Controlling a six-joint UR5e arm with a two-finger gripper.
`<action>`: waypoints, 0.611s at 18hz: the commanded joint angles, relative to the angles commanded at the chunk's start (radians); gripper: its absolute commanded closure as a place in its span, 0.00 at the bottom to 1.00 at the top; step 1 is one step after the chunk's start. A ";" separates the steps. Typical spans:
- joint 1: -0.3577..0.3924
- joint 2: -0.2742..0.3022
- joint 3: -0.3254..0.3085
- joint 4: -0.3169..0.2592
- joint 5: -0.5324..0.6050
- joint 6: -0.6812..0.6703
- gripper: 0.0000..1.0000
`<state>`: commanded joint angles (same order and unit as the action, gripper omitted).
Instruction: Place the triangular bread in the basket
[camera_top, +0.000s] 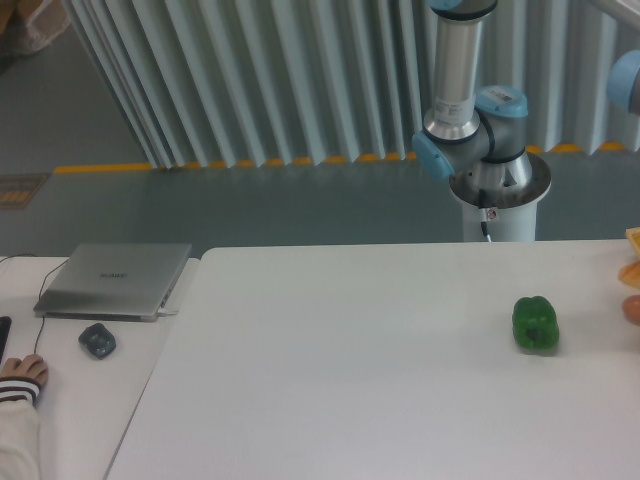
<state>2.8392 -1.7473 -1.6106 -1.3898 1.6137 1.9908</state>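
Observation:
The triangular bread does not show as a whole. Small golden-orange pieces are cut off by the right edge of the frame, and I cannot tell what they are. No basket is in view. Only the arm's base and lower joints, behind the table at the back right, and part of its forearm and wrist show. The gripper is out of view. A glossy green bell pepper sits on the white table towards the right.
A closed grey laptop and a dark mouse lie on a second table at the left. A person's hand rests at the lower left edge. A pinkish object is cut off at the right edge.

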 joint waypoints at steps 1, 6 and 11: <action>0.023 0.005 -0.008 0.000 0.026 0.066 1.00; 0.039 0.002 -0.012 0.006 0.245 0.224 1.00; 0.039 -0.006 -0.015 0.009 0.385 0.336 0.56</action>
<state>2.8777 -1.7533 -1.6260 -1.3806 1.9987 2.3269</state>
